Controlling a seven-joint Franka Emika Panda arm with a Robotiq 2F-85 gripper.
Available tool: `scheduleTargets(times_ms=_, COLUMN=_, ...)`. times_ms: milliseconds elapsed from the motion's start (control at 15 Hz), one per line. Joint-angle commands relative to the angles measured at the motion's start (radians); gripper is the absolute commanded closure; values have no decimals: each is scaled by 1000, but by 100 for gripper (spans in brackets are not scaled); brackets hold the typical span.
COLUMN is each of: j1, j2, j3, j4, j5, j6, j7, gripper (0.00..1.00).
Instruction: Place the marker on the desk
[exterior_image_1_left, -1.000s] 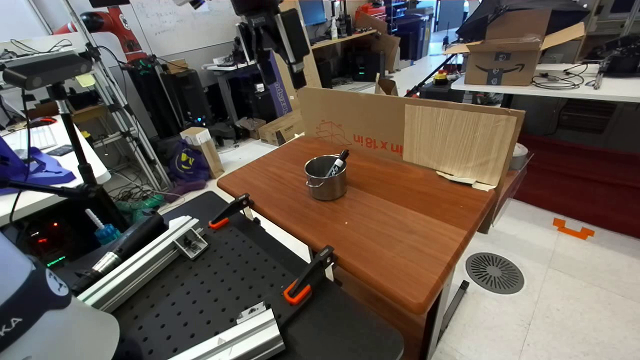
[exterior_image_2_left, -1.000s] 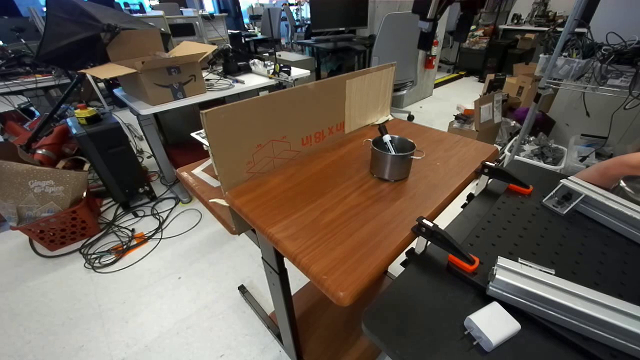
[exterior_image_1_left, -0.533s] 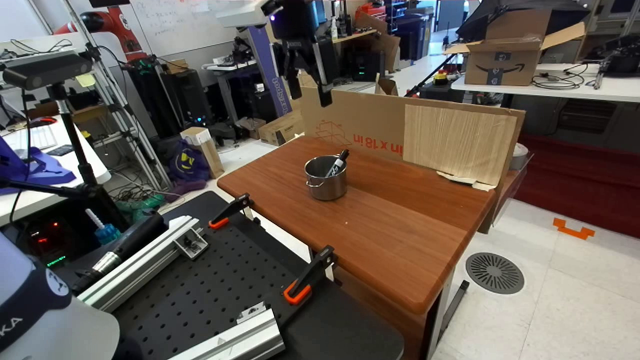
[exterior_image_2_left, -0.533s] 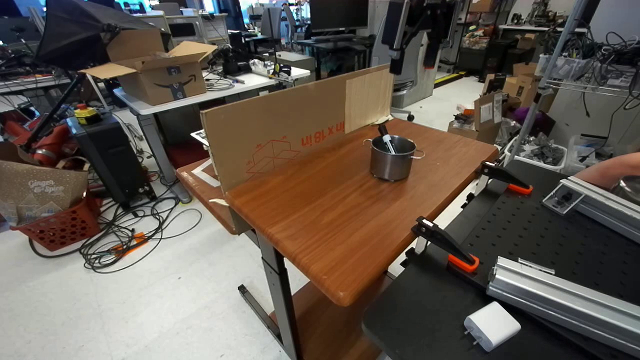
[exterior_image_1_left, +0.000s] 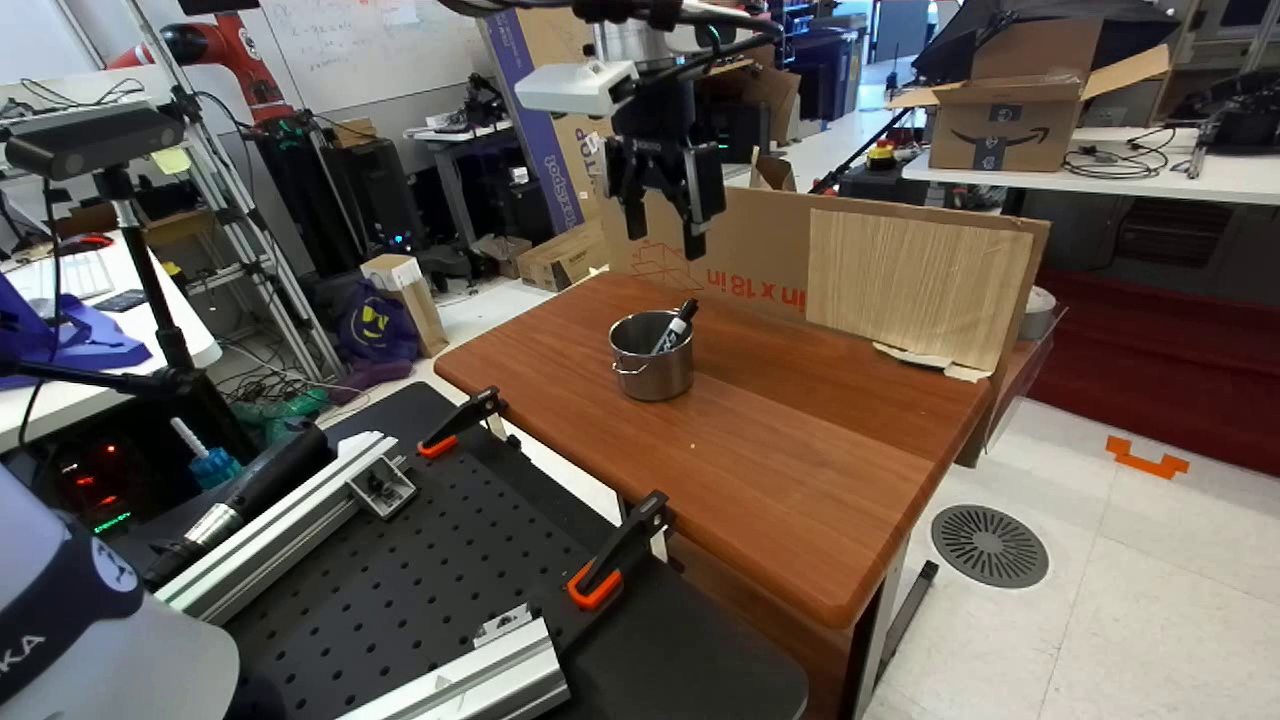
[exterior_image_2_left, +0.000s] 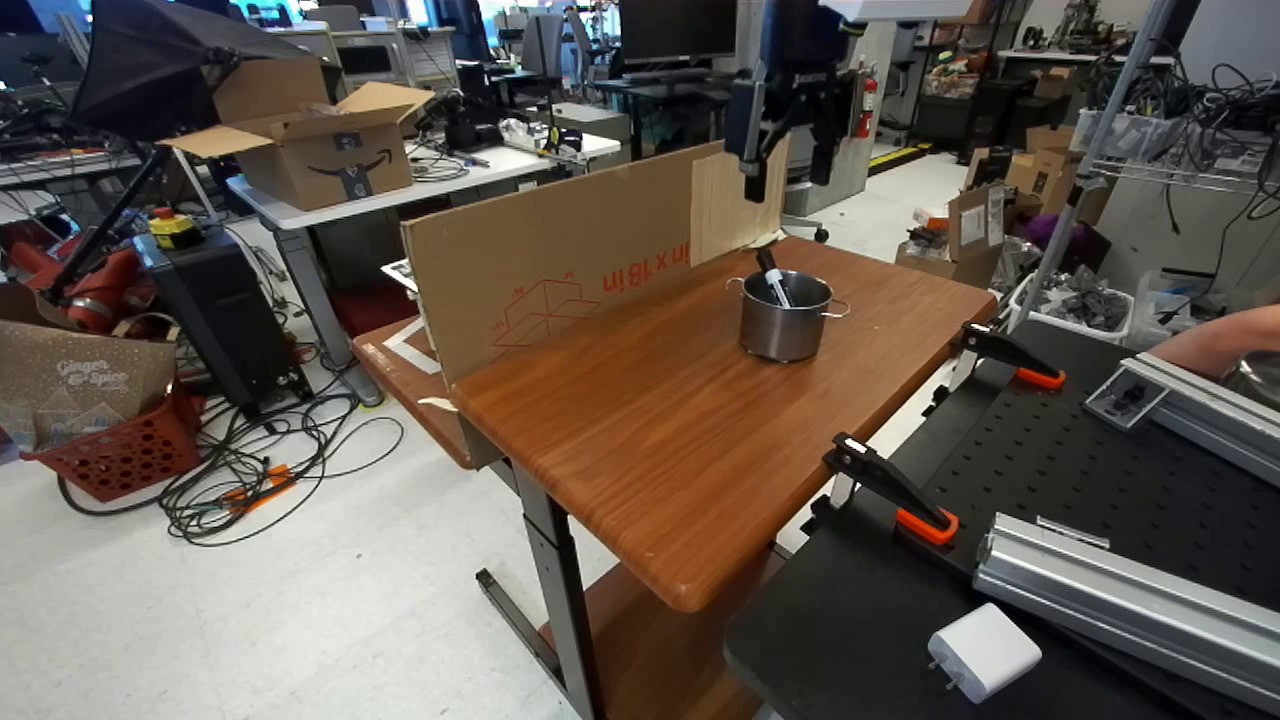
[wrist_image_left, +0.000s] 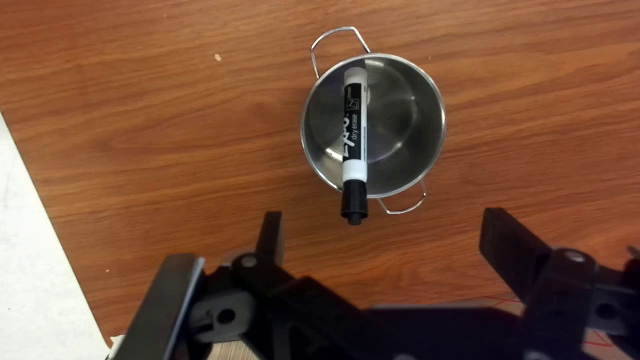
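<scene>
The marker (wrist_image_left: 355, 146) leans in the pot (exterior_image_1_left: 657, 379), below the tool (exterior_image_1_left: 666, 241), 2 jaws apart.

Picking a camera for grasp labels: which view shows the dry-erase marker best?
Wrist view: the Expo dry-erase marker shows large, label readable, both ends in sight. Both exterior views show it small: black cap above the rim of the metal pot, barrel partly visible, lower end hidden.

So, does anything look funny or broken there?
Yes: the cardboard sheet by the desk has upside-down red lettering, as if it was flipped, and ragged pale scraps, maybe torn, show along its bottom. The marker just leans in the metal pot; that looks fine.
</scene>
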Motion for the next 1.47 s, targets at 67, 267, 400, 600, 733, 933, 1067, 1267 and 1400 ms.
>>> scheduleTargets(times_ms=67, j1=2, j2=108, j3=-7, j4=84, j5=34, j6=-10, j7=-32, gripper=0)
scheduleTargets(times_ms=267, j1=6, j2=154, j3=-9, j4=100, j5=26, j6=5, j7=-22, gripper=0)
scheduleTargets(times_ms=400, j1=6, j2=181, j3=-10, j4=116, j5=26, j6=-1, j7=-22, gripper=0)
scheduleTargets(times_ms=600, j1=5, j2=214, j3=-11, j4=141, j5=26, j6=-10, j7=-20, gripper=0)
scheduleTargets(times_ms=733, j1=8, j2=238, j3=-14, j4=162, j5=22, j6=-16, j7=-13, gripper=0)
scheduleTargets(times_ms=933, j1=12, j2=274, j3=-15, j4=195, j5=19, j6=-28, j7=-6, gripper=0)
scheduleTargets(times_ms=1067, j1=15, j2=288, j3=-15, j4=206, j5=17, j6=-27, j7=-5, gripper=25)
scheduleTargets(times_ms=1267, j1=18, j2=293, j3=-14, j4=209, j5=19, j6=-19, j7=-8, gripper=44)
scheduleTargets(times_ms=1400, j1=16, j2=295, j3=-12, j4=216, j5=23, j6=-23, j7=-11, gripper=58)
